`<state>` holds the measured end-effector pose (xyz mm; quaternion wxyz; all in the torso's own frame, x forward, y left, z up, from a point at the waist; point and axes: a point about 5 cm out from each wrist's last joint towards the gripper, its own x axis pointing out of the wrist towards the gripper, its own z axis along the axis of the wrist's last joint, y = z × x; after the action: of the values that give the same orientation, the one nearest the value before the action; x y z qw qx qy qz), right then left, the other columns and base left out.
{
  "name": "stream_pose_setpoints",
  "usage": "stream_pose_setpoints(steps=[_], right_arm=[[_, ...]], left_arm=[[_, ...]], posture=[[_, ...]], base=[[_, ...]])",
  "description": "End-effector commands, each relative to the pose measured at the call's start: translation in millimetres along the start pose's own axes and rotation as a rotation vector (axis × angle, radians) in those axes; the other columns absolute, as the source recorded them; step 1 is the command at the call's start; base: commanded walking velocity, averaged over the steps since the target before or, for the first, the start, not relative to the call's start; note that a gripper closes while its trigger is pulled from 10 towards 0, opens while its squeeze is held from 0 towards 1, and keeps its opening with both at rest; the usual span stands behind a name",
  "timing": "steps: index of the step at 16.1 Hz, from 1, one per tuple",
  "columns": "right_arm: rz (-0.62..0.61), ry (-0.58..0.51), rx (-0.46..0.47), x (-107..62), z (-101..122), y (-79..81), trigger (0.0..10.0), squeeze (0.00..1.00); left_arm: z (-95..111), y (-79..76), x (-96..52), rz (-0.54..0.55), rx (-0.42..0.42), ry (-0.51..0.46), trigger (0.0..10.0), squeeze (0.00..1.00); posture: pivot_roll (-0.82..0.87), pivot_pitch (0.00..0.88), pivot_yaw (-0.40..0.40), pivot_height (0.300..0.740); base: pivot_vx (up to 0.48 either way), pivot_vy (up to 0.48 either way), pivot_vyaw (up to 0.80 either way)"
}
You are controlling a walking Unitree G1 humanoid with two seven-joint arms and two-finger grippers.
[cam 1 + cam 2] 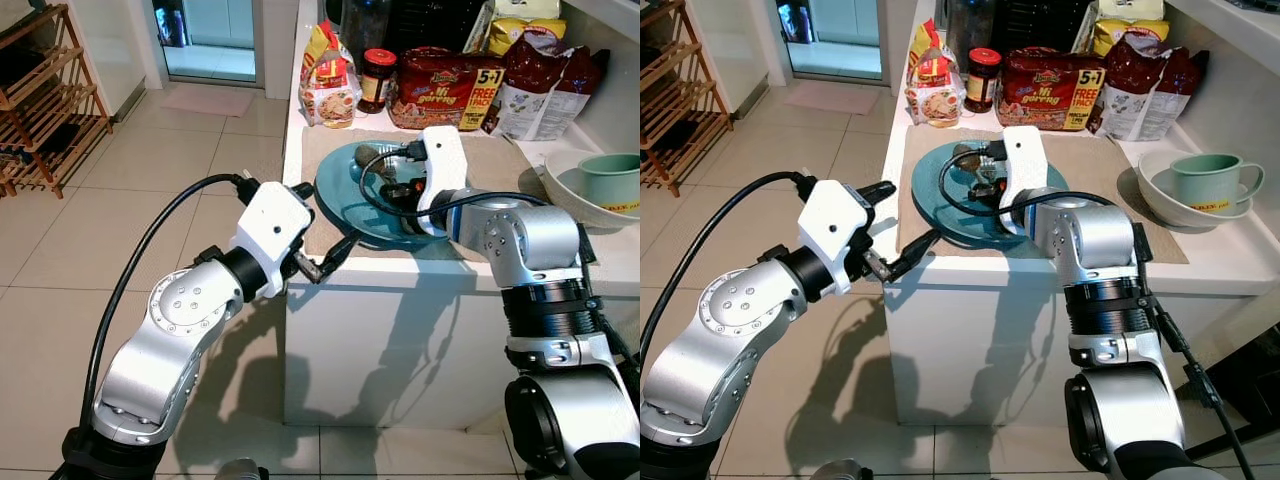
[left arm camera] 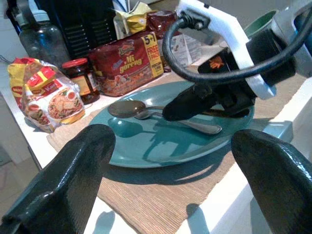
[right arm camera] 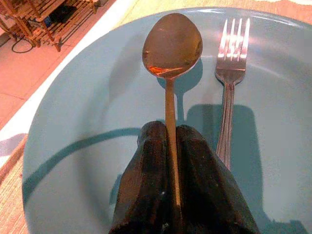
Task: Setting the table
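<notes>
A teal plate (image 1: 338, 192) rests on a woven placemat (image 1: 500, 160) at the near left corner of a white counter. My right gripper (image 3: 168, 132) hovers over the plate, shut on the handle of a metal spoon (image 3: 171, 48), whose bowl points toward the back of the counter. A fork (image 3: 229, 83) lies on the plate beside the spoon. My left gripper (image 1: 325, 220) stands open at the counter's front left edge, just short of the plate rim, with nothing between its fingers (image 2: 63, 185).
A white bowl (image 1: 1160, 195) holding a green mug (image 1: 1210, 178) stands at the right of the placemat. Noodle packets (image 1: 445, 90), a jar (image 1: 377, 78) and bags line the counter's back. A wooden rack (image 1: 45, 100) stands on the tiled floor at far left.
</notes>
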<state>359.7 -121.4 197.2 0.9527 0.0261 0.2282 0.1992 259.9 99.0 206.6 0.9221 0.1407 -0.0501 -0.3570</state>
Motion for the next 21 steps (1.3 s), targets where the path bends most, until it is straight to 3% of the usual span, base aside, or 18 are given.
stream_pose_setpoints(steps=[1, 3, 4, 5, 6, 7, 9, 11, 14, 21], right_arm=[[0.000, -0.072, -0.026, -3.2, 11, 0.6, 0.0, 0.00], [0.053, -0.253, -0.058, -11.8, 23, 6.5, 0.0, 0.00], [0.059, -0.409, -0.095, -23.5, 31, 8.1, 0.0, 0.00], [0.046, -0.640, -0.127, -46.8, 36, 8.8, 0.0, 0.00], [0.023, -0.727, -0.068, -63.9, 27, 4.8, 0.0, 0.00], [0.027, -0.754, -0.040, -69.5, 21, 3.6, 2.4, 0.00], [0.031, -0.818, 0.051, -83.0, -1, 0.7, 4.6, 0.00], [0.018, -0.828, 0.068, -86.7, -20, 4.8, 10.0, 0.00], [-0.059, -0.838, 0.055, -86.3, -31, 9.7, 10.0, 0.00], [-0.070, -0.816, 0.007, -86.1, -37, 12.1, 10.0, 0.00]], left_arm=[[6, 1.8, 0.7, 0.021, 0.013, -0.023, 10.0, 0.00], [5, 6.2, 1.0, 0.083, 0.015, -0.036, 10.0, 0.00], [1, 12.8, 0.6, 0.186, 0.002, -0.046, 10.0, 0.00], [-5, 19.0, -2.0, 0.284, -0.004, -0.048, 10.0, 0.00], [-9, 20.0, -4.2, 0.324, -0.048, -0.057, 10.0, 0.00], [-10, 21.0, -5.2, 0.348, -0.053, -0.050, 10.0, 0.00], [-9, 18.9, -5.6, 0.370, -0.040, -0.052, 10.0, 0.00], [-10, 14.9, -4.1, 0.362, -0.034, -0.062, 10.0, 0.00], [-10, 15.6, -2.8, 0.370, -0.030, -0.071, 10.0, 0.00], [-17, 16.2, -8.6, 0.418, -0.055, -0.064, 10.0, 0.00]], posture=[[0.17, 0.000, -0.082, 0.740], [0.17, 0.000, -0.082, 0.740], [0.15, 0.000, -0.077, 0.740], [0.14, 0.000, -0.075, 0.740], [0.13, 0.000, -0.070, 0.740], [0.13, 0.000, -0.070, 0.740], [0.13, 0.000, -0.070, 0.740], [0.12, 0.000, -0.066, 0.740], [0.12, 0.000, -0.063, 0.740], [0.12, 0.000, -0.074, 0.740]], base=[[0.000, 0.000, 0.00], [0.000, 0.000, 0.00], [0.000, 0.000, 0.00], [0.000, 0.000, 0.00], [0.000, 0.000, 0.00], [0.000, 0.000, 0.00], [0.000, 0.000, 0.00], [0.000, 0.000, 0.00], [0.000, 0.000, 0.00], [-0.148, 0.000, 0.00]])
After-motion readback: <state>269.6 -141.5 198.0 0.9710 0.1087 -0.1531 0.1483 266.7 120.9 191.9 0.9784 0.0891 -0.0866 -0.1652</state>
